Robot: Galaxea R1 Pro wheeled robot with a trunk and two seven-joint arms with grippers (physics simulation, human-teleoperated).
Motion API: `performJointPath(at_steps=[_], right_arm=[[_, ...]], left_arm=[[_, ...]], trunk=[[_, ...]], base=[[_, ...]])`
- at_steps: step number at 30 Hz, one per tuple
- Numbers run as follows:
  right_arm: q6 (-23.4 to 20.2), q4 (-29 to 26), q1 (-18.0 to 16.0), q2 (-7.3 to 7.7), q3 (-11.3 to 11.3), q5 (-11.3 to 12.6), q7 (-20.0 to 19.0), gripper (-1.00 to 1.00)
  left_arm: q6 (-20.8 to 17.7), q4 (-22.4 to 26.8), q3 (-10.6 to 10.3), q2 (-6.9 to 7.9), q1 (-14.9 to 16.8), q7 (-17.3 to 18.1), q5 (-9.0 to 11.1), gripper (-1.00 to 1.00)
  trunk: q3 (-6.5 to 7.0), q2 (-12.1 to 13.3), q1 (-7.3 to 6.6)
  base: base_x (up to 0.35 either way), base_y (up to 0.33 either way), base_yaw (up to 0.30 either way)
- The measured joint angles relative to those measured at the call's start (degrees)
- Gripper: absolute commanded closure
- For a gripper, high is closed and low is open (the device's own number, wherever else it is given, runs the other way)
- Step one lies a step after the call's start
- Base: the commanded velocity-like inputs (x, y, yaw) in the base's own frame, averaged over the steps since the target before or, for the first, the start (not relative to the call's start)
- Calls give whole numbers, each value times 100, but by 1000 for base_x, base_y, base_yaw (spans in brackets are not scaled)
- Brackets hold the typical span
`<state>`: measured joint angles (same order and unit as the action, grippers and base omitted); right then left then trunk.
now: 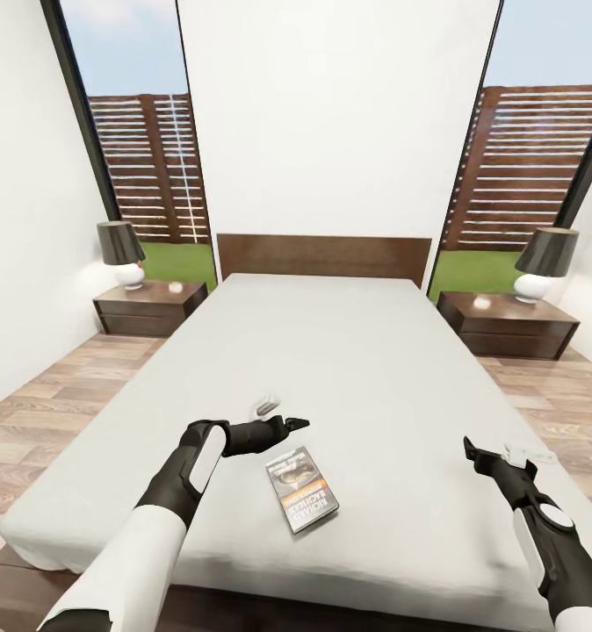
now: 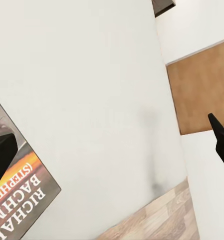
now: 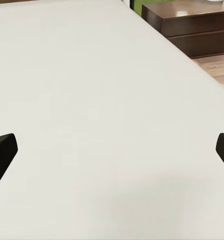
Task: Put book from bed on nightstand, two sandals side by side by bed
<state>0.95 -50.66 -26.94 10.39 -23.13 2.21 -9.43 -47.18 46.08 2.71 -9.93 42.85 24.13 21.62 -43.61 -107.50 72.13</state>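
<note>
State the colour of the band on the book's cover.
Orange, with white lettering, on the book; clearest in the left wrist view.

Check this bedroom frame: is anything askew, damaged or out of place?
Only the book stands out: it lies alone near the foot of the bed, turned at a slant to the mattress edge, beside the left claw. Nothing looks damaged or spilled.

A dark-shaded lamp (image 1: 122, 253) and another (image 1: 544, 262) flank the room, possibly white-based.
</note>
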Motion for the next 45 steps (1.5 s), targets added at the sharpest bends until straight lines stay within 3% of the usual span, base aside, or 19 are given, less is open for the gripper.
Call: performJointPath(at_steps=[6, 14, 20, 27, 36, 45], right_arm=[[0, 0, 0, -15, 0, -6, 0, -100], [0, 1, 0, -17, 2, -191, 0, -100], [0, 1, 0, -17, -4, -219, 0, -100], [0, 1, 0, -17, -6, -221, 0, -100], [0, 3, -1, -17, -3, -221, 0, -100], [0, 7, 1, -17, -3, -222, 0, -100]], left_arm=[[0, 0, 0, 0, 0, 0, 0, -100], [7, 1, 0, 0, 0, -2, -9, -100], [453, -6, 9, 0, 0, -42, -43, -100], [750, -122, 25, 0, 0, -600, -52, -100], [789, -128, 32, 0, 0, -652, -52, -100], [791, -128, 26, 0, 0, -653, -46, -100]], trunk=[[0, 0, 0], [0, 0, 0], [0, 0, 0], [0, 0, 0], [0, 0, 0], [-161, -359, 197]], base=[[0, 0, 0], [0, 0, 0], [0, 0, 0], [0, 0, 0], [0, 0, 0], [0, 0, 0]])
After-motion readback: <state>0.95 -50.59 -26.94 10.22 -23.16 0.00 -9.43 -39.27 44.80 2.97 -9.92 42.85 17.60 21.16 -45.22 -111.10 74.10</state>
